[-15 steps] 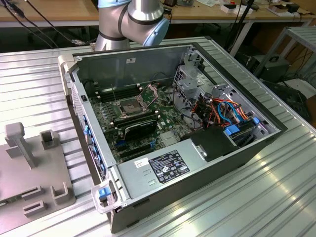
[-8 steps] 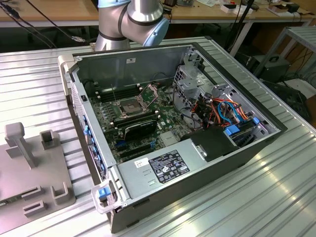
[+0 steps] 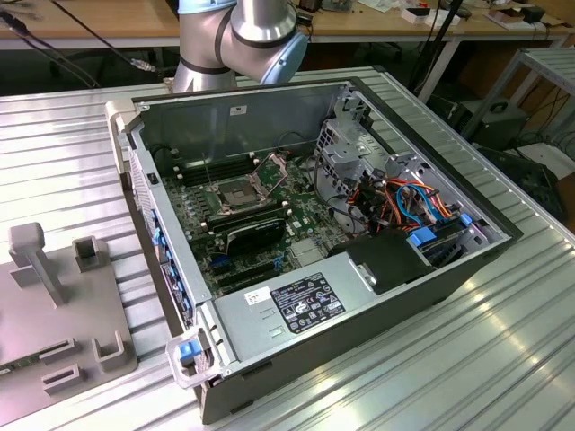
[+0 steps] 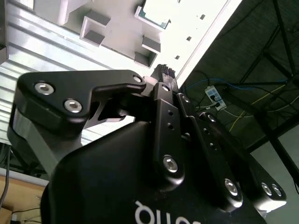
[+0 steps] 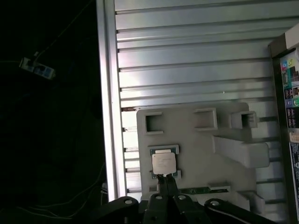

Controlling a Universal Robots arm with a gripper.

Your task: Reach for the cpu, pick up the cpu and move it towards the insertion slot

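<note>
The cpu (image 5: 163, 163) is a small silver-grey square lying flat in a recess of the pale grey holder tray (image 5: 201, 140). In the first wrist view my gripper (image 5: 166, 179) hangs above the tray, its thin fingertips pressed together at the cpu's edge with nothing between them. The second wrist view shows the same shut gripper (image 4: 164, 73) and, beyond it, the cpu (image 4: 156, 11) in its recess. The insertion slot (image 3: 235, 191), a silver-framed square socket with its frame raised, sits on the motherboard inside the open computer case (image 3: 269, 310).
The grey tray (image 3: 54, 305) with raised posts and pockets lies on the ribbed aluminium table (image 3: 503, 359), at the exterior view's left of the case. The arm (image 3: 243, 36) rises behind the case. Drive cage and coloured cables (image 3: 404, 202) fill the case's right side.
</note>
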